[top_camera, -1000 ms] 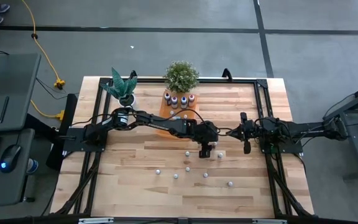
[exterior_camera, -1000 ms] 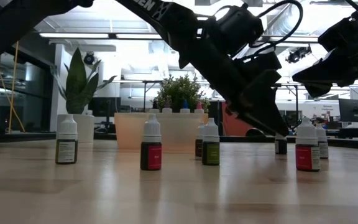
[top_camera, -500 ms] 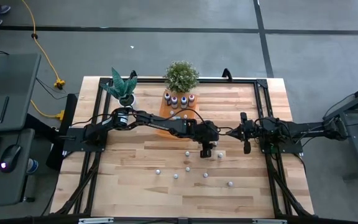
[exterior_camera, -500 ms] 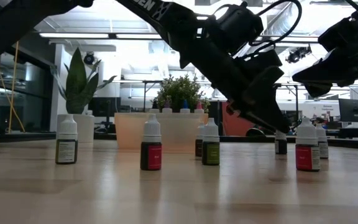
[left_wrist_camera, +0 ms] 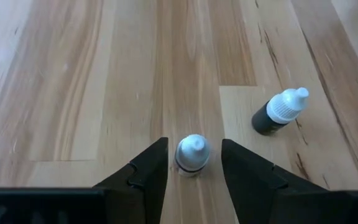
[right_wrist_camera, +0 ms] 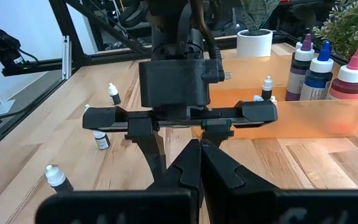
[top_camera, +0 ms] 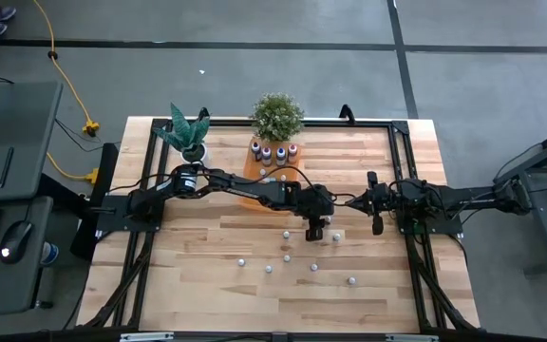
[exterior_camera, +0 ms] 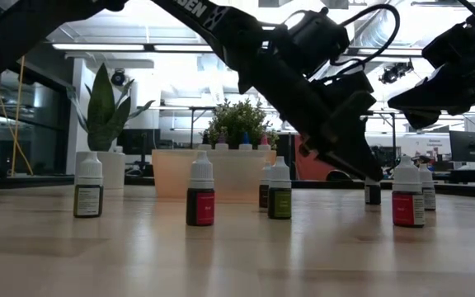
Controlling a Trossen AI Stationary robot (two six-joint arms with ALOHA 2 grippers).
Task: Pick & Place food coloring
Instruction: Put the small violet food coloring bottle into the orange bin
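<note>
Left end effector [left_wrist_camera: 194, 169] down low near the middle of the surface [left_wrist_camera: 73, 93], fingers apart and straddling one small food coloring bottle [left_wrist_camera: 192, 154]. Looks like a thin sliver of wood showing on each side of the cap in the left wrist view, so not clamped yet as far as can be told. Bottle standing upright, long axis vertical, white cap pointing up at the wrist, and sitting dead centre between the two fingers, just ahead of the tips. Closing line runs straight across the body, so probably nothing left to line up, just a squeeze and a lift.

Second dark bottle [left_wrist_camera: 278, 111] close by off one finger, tilted-looking from this angle, apart from the gripped-to-be one. Could get bumped on the way up, guessing.

Right end effector [right_wrist_camera: 199, 155] with fingers pressed together, parked up off the surface just to the right, facing the left one. Left arm clearly the nearer one.

More loose bottles [top_camera: 314, 267] scattered toward the front, and a few bigger ones standing in the orange tray [right_wrist_camera: 303, 118] at the back near the plants.
</note>
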